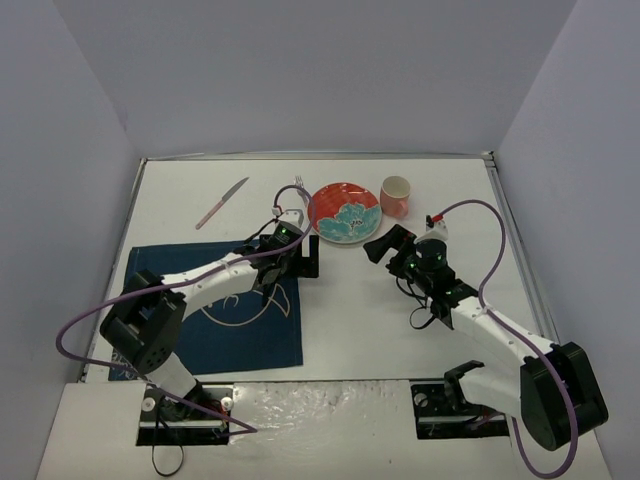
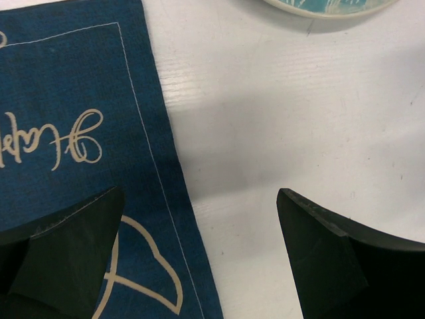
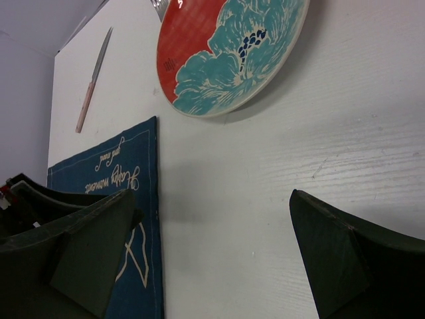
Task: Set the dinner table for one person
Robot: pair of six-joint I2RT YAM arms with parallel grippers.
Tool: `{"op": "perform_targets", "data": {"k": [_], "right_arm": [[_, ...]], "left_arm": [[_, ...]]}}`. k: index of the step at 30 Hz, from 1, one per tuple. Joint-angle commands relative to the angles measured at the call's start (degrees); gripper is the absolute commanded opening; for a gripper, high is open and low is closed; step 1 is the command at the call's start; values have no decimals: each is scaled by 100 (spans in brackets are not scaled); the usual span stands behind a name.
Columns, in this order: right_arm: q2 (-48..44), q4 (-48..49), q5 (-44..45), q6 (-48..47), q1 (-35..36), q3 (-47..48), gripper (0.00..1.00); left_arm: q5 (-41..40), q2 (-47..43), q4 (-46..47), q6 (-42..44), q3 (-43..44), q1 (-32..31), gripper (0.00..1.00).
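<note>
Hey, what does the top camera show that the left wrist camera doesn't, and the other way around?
Only the top view shows the knife, the cup, the right gripper and the whole plate. Only the left wrist view shows the cream cursive lettering on the placemat close up. Both share the navy placemat, the plate's rim, the white dinner table and the open left gripper.

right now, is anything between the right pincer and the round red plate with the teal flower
nothing visible: only bare white tabletop lies between the open right pincer and that round red teal-flowered plate
</note>
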Motion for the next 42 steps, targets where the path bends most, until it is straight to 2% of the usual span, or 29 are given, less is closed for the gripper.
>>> {"op": "perform_targets", "data": {"k": [1,11,25,42], "right_arm": [[-212,189,-125,-100,-110,-24,100],[-233,182,-188,-74,-220,-96,100],[-176,249,-219,30,-282,-100,100],[-77,448,-346,155,-291,-188,100]], "left_arm": [[172,177,519,-203,293,-36,97],[421,455,554,-336,7,-36,97],[447,237,446,-508,-416,-78,97],[443,110,236,-537,-450,-224,97]]}}
